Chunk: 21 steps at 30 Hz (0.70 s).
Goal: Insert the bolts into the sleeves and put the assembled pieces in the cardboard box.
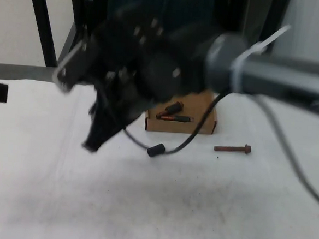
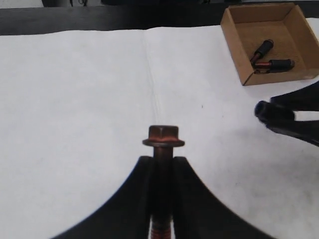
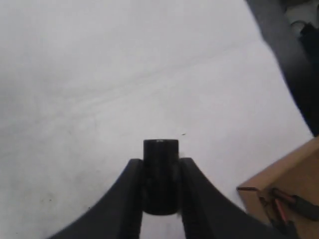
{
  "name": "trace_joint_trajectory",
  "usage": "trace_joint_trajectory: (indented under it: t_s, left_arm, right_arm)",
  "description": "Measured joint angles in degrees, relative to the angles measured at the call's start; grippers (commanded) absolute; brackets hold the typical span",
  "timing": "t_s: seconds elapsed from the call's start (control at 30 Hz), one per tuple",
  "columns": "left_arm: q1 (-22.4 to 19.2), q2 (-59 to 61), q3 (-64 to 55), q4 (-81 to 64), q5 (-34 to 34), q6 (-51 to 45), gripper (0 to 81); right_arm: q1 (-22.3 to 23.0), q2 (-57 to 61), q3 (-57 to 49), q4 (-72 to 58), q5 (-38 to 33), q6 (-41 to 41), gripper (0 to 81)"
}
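White cloth (image 1: pixel 142 206) covers the bench. An arm (image 1: pixel 283 79) crosses the high view from the picture's right, its dark wrist angled down toward the cloth, and a cable (image 1: pixel 200 128) loops beneath it.

Cardboard box (image 2: pixel 233 47): open-topped, on the cloth at mid-bench, holding 2 assembled pieces (image 2: pixel 262 50). 1 lies diagonally. The other lies roughly along the near wall, and each shows a black sleeve end and a coppery bolt end.

Left gripper (image 2: pixel 162 160): its 2 fingers pinch a bolt (image 2: pixel 163 144) by the shank. The long axis runs along the fingers. The flanged hex head points outward, clear of the fingertips, and the threaded end points back toward the wrist.

Right gripper (image 3: pixel 160 162): its fingers are clamped on a black sleeve (image 3: pixel 160 149). The sleeve's axis is parallel to the fingers and 1 end projects past the tips. In the left wrist view this gripper sits near the box, on its near side.

Loose bolt (image 1: pixel 232 149): flat on the cloth, to the right of the box and nearer the camera. Its axis runs across the bench and its head is at the right end.

A short black cylindrical piece (image 1: pixel 155 150) lies just in front of the box, against the cable loop.
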State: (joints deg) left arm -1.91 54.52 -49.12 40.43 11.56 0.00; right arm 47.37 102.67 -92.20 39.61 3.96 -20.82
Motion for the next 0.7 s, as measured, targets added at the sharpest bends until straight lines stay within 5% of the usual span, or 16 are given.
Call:
trace_joint_trajectory:
  t_s: [0.2,0.4,0.57,0.7]
  left_arm:
    - [0.0,0.0,1.3,-18.5,1.2,-13.7,0.8]
    - [-2.1,0.0,5.0,-37.6,2.9,-25.5,0.8]
    - [-9.7,0.0,10.7,-55.5,6.2,-29.2,0.8]
    - [-21.0,0.0,13.8,-62.6,6.6,-24.7,0.8]
  right_arm:
    - [0.0,-9.5,7.9,0.0,-1.0,4.8,0.3]
    - [-1.0,-20.2,20.8,-9.2,-9.1,14.6,0.3]
    - [-2.2,-29.5,30.0,-21.1,-13.1,18.5,0.3]
    - [-2.8,-35.4,39.8,-36.1,-16.4,22.1,0.3]
